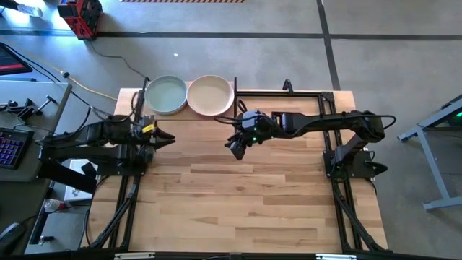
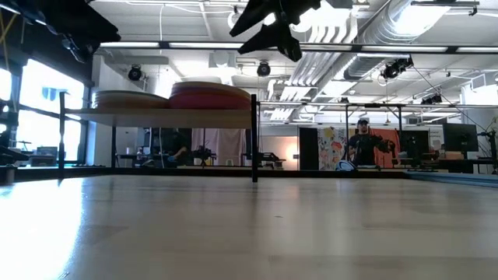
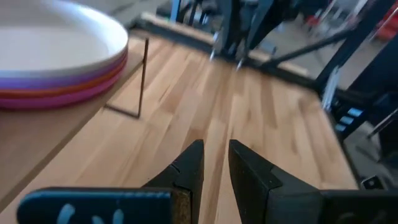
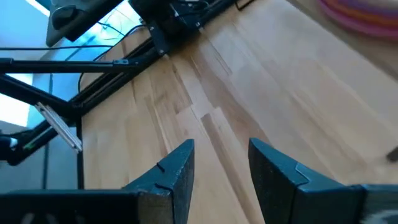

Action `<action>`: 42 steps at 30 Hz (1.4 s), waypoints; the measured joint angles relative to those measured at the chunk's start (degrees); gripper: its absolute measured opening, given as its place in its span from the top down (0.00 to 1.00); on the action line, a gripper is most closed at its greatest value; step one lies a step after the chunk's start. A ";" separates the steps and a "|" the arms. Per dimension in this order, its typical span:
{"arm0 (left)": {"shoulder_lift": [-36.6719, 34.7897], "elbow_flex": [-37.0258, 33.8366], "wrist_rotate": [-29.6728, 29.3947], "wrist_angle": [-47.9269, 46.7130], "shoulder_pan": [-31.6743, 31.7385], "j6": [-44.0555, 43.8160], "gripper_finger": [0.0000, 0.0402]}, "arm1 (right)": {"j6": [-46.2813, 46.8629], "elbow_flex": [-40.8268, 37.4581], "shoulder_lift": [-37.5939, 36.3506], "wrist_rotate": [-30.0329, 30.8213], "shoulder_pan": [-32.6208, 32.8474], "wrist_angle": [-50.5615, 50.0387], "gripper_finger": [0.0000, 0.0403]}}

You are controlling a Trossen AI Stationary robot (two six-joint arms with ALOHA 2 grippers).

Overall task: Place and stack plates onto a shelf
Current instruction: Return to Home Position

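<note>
Wooden bench point(image 1: 245, 195) is shown with no plate on it. Two stacks are seated side by side on the shelf point(image 2: 194, 117) — a mint-topped stack point(image 1: 169, 95) and a cream-topped stack point(image 1: 210, 95). The right claw point(image 1: 235, 148) is held spread and empty near the shelf; the left claw point(image 1: 164, 138) is narrowly parted, empty too. Stacking is judged done — withdrawal to rest is called for, clear of the posts.

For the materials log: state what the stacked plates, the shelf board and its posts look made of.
The stacked plates look like plastic or melamine, matte: even colour, smooth rounded rims. The shelf board looks like light wood by its tone, though its grain is too blurred to confirm. The posts are likely black-painted metal: thin, straight, dark.
</note>
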 joint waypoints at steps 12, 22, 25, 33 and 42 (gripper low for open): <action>-13.64 -9.79 -0.06 5.01 -0.43 -0.52 0.85 | 4.88 0.00 0.09 -1.20 1.74 1.78 0.67; -19.68 -17.25 0.34 10.55 -0.43 -1.05 0.85 | 3.64 0.00 0.09 -1.18 3.62 7.27 0.67; -19.88 -18.87 0.35 12.03 -0.43 -1.07 0.85 | 3.44 0.00 0.09 -1.18 4.13 7.50 0.67; -19.88 -24.03 0.83 16.93 -0.43 -1.12 0.85 | 3.64 0.00 0.09 -1.15 6.38 7.50 0.67; -19.68 -27.95 3.04 22.41 -0.41 0.83 0.85 | 3.37 0.00 0.09 -1.15 7.78 7.48 0.67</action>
